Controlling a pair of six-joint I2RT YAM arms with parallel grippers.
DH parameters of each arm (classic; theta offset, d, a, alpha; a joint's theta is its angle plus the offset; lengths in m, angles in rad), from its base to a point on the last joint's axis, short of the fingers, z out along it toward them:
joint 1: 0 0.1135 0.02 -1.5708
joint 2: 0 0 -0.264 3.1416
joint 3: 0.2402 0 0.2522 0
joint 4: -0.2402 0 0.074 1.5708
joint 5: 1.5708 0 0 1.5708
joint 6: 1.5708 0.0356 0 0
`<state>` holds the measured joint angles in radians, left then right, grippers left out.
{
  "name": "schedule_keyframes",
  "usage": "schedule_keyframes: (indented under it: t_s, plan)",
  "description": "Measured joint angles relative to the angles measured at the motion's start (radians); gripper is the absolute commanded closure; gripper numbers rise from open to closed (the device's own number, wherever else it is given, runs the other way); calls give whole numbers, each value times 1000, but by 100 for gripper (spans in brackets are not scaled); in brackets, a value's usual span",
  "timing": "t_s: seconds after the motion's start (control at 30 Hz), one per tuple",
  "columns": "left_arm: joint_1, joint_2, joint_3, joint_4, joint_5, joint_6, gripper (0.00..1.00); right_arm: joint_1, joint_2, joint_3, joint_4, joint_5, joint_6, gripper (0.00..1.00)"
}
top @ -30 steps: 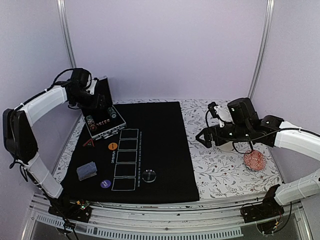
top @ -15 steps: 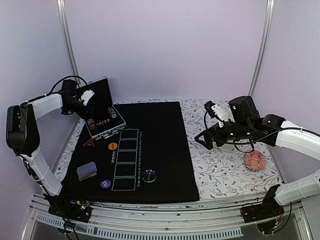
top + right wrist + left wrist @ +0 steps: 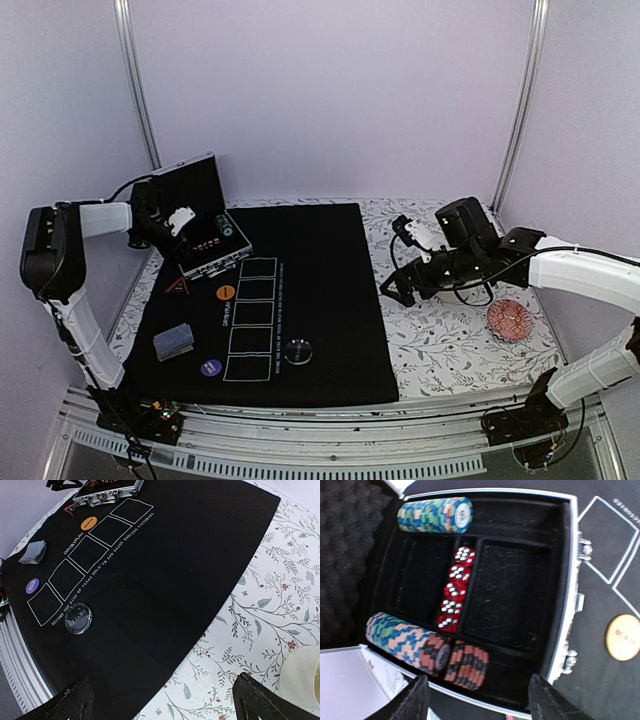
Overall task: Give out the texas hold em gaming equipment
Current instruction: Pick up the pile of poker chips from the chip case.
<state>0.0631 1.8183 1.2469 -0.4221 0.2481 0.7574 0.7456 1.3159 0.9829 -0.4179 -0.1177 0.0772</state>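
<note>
Nearest the arm bases, on the black mat (image 3: 330,330), the purple-blue disc (image 3: 211,368) lies by the closest of the outlined card boxes. The clear disc (image 3: 298,350) sits just right of that row, and the deck of cards (image 3: 173,342), lattice backs up, lies left of it. The right gripper (image 3: 165,702) hovers above the mat's right border, where it meets the flowered tablecloth (image 3: 450,340). Its jaws are spread wide with nothing between them. In its wrist view the clear disc lies ahead and to the left, well apart from the fingers, and the cream cup (image 3: 302,672) stands just beside the right-hand finger. The reddish dish (image 3: 508,321) rests on the cloth to the right of that gripper. Farther along the row lies the orange disc (image 3: 226,293), with the red triangle marker (image 3: 178,287) to its left near the corner of the open case (image 3: 235,250). The left gripper (image 3: 481,700) hangs over this case, fingers apart and empty, tips above the tray's rim. A short stack of poker chips (image 3: 467,664) lies in the tray just ahead, between the fingers. A longer row of chips sits to its left, another lies at the far end, and the red dice (image 3: 455,597) line the middle slot.
</note>
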Motion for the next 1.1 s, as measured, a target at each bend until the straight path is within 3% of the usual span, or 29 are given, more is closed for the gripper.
schedule_keyframes:
  t_s: [0.53,1.1]
  plan:
    - [10,107,16,45,-99,-29,46,0,15,7,8,-34,-20,1]
    - [-10,134,31,75,-172,-2,48,0,35,7,11,-43,-23,1]
